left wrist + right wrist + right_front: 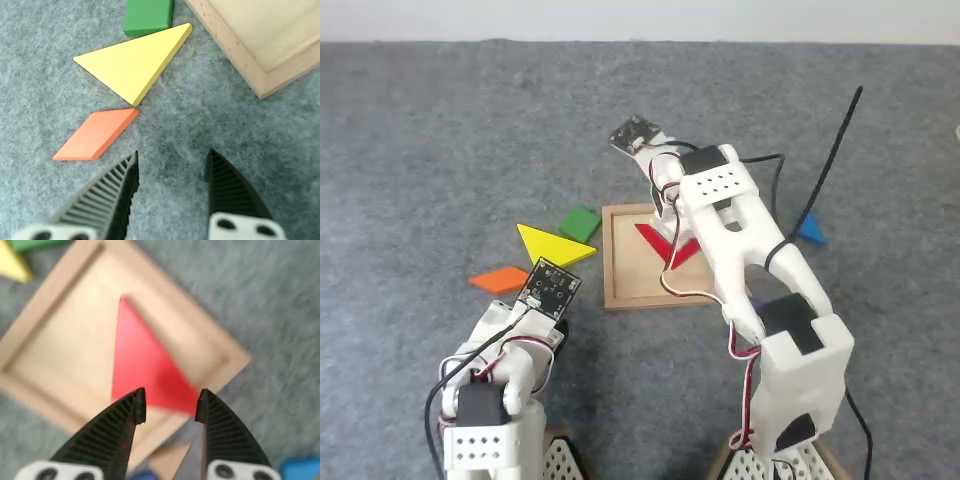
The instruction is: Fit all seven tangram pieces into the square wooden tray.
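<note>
The left arm [495,400] sits folded back near its base, with the left gripper [173,162] pointing down, jaws apart. The right arm [750,250] stretches forward, and the right gripper [171,402] also gapes.

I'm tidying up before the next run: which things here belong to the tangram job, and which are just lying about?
Job: wooden tray, red triangle, yellow triangle, green square, orange parallelogram, blue piece.
Just there: grey mat, black cable.
</note>
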